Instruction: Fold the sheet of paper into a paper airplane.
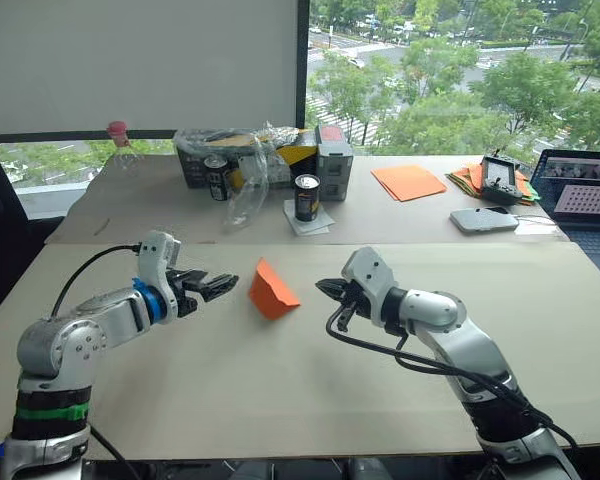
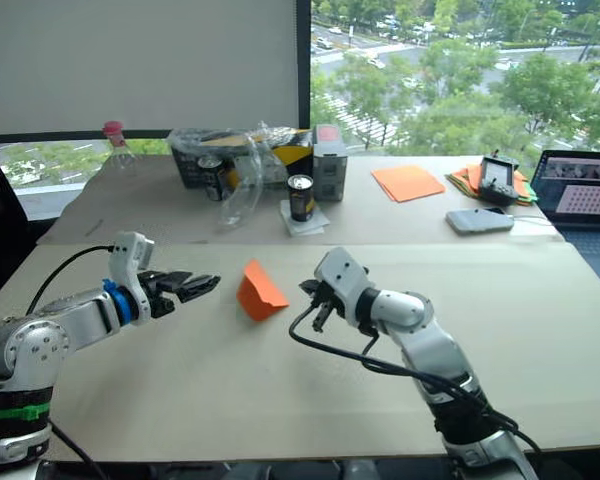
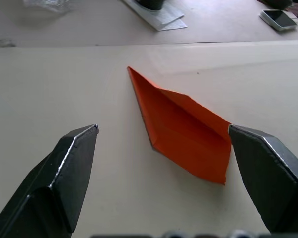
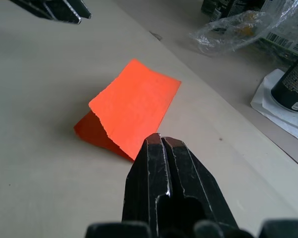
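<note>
The left gripper (image 1: 218, 287) has its fingers spread wide; the right gripper (image 1: 327, 290) has its fingers pressed together, empty. Between them the folded sheet of paper (image 1: 271, 290) stands tented on the worktop (image 1: 280, 400). A sideways nudge could skid it or crush the crease. Behind, a crinkled plastic bag (image 1: 242, 160) holds a can (image 1: 216, 177)

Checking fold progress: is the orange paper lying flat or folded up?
Folded. The sheet of paper stands tented on the table, one flap raised along a crease, free of both end effectors.
</note>
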Tool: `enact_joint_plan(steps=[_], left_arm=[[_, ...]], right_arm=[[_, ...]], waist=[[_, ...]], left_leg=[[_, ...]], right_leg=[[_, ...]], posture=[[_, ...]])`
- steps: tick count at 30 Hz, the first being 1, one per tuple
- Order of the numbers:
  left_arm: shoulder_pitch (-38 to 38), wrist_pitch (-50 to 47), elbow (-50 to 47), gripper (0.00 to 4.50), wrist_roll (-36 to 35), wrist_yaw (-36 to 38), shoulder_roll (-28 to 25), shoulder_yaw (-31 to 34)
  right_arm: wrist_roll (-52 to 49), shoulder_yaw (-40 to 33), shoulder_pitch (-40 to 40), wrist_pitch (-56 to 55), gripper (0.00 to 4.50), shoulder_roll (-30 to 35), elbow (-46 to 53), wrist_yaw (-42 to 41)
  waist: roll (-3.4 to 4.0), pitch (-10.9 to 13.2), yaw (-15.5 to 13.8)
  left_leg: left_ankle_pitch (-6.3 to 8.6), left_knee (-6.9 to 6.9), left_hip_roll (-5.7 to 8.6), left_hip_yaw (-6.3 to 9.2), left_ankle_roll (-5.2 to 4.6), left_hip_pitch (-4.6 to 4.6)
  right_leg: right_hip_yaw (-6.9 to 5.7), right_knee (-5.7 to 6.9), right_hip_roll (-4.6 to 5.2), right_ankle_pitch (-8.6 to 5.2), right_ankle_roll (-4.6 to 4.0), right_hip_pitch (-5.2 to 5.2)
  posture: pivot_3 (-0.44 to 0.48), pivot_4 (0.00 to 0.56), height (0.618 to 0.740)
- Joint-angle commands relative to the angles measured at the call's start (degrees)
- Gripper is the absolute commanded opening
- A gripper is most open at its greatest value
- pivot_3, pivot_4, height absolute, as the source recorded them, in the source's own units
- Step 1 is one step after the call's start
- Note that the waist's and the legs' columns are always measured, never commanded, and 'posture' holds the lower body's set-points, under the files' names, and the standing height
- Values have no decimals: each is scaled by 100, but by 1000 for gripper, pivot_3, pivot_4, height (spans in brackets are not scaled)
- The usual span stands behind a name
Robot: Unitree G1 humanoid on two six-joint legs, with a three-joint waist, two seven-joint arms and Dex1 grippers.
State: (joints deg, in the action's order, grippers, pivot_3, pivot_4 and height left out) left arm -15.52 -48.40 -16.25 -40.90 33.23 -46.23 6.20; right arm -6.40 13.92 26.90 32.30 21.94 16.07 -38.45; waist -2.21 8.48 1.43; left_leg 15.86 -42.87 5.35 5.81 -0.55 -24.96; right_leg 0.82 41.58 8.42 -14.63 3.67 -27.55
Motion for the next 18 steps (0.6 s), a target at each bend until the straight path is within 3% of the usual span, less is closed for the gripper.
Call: enact_joint_plan(steps=[1, 6, 12, 18], left_arm=[[394, 915, -172, 4500, 505, 937, -216, -265], [476, 1279, 126, 4500, 781, 1212, -176, -187], [441, 1380, 275, 4500, 919, 1419, -120, -151], [488, 1349, 300, 4500, 955, 1421, -80, -33]], right_arm=[[-59, 185, 201, 117, 1536, -225, 148, 83], [318, 714, 468, 240, 3273, -506, -220, 291], [577, 1009, 1000, 99, 3273, -1146, -1285, 554], [923, 836, 1341, -171, 3273, -1493, -2281, 1158]], waist=[[7, 2, -2], [8, 3, -53], [8, 3, -20], [8, 3, -1]], left_leg=[[4, 3, -2, 0, -8, 0], [18, -1, -3, 9, -35, -12], [18, 0, -1, 9, -34, -13], [15, -1, 2, 8, -30, -21]], right_leg=[[-1, 1, 0, -1, -1, -2], [-12, 6, -3, 1, -6, -18], [-13, 15, -3, 2, -6, -28], [-11, 38, -2, 2, -6, -50]], posture=[[0, 150, 670], [0, 150, 670], [0, 150, 670], [0, 150, 670]])
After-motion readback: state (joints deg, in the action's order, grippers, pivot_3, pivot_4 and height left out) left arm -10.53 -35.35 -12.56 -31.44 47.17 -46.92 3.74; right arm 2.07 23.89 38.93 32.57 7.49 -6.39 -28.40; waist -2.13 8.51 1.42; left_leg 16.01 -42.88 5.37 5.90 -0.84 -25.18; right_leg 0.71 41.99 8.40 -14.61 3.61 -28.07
